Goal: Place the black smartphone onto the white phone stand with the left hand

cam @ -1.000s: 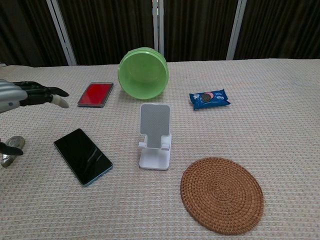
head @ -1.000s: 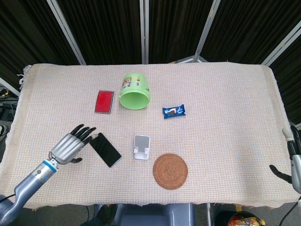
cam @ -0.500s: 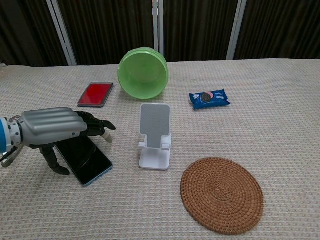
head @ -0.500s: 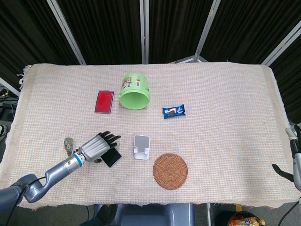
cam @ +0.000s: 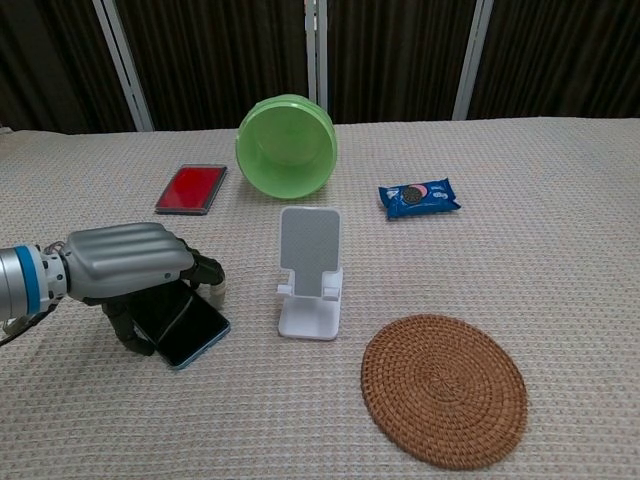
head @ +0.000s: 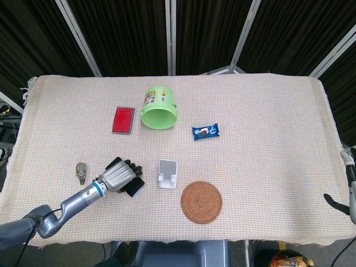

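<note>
The black smartphone (cam: 188,326) lies flat on the cloth just left of the white phone stand (cam: 309,275), which stands upright and bare. The left hand (cam: 130,266) covers the phone's far end with fingers curled down over it, thumb at its near edge; it seems to grip it, though the contact is partly hidden. The right hand (head: 349,192) barely shows at the frame edge, its state unclear

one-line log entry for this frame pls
phase: grasping | left hand: closing over black smartphone, flat on cloth | white phone stand: empty | right hand: idle at edge
</note>
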`<state>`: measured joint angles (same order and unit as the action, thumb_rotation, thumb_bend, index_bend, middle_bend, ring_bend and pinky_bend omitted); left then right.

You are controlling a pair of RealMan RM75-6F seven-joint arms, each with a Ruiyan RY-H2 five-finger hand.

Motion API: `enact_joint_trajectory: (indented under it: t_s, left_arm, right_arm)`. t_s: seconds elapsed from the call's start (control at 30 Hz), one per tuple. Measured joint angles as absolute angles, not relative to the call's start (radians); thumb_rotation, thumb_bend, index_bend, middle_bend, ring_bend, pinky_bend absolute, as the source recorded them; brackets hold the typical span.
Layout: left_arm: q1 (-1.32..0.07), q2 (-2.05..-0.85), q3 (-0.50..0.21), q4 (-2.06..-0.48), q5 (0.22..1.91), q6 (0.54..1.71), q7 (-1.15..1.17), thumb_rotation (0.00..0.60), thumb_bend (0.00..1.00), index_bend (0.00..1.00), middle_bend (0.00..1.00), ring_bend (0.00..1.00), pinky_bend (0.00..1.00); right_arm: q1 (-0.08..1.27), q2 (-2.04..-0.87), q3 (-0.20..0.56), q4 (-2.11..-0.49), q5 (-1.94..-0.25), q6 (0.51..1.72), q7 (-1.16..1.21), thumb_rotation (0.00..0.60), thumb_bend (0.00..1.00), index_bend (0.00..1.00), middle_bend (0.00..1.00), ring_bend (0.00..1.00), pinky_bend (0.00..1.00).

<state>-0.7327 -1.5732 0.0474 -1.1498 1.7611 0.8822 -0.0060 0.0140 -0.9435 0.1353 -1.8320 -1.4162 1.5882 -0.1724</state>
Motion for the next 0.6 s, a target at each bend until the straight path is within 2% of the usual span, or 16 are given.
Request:
enact_joint_trajectory:
  t_s: [0.07,0.3,0.6]
  left_arm:
    - [-0.733,-1.573,0.049,-1.150,1.759,0.890,-0.001,0.600,0.00,0.44,0.42,0.46,0.44]
    - [-0.727,-1.559,0.040,-1.151,1.748,0.962,0.020,0.600,0.00,0.47,0.43,0.46,0.44]
    - [-0.735,-1.483,0.001,-1.222,1.761,1.065,0.086,0.600,0.00,0.50,0.43,0.46,0.44]
  right_arm:
    - [0.014,-0.942,0.135,-1.832,-1.417,1.588,-0.170,0.600,0.00,0.00,0.00,0.00,0.00]
    - [0.011,-0.939,0.134,-1.834,-1.421,1.592,-0.163,0.600,0.00,0.00,0.00,0.00,0.00]
    - [0.007,-0.931,0.134,-1.839,-1.425,1.596,-0.146,0.600,0.00,0.00,0.00,0.00,0.00]
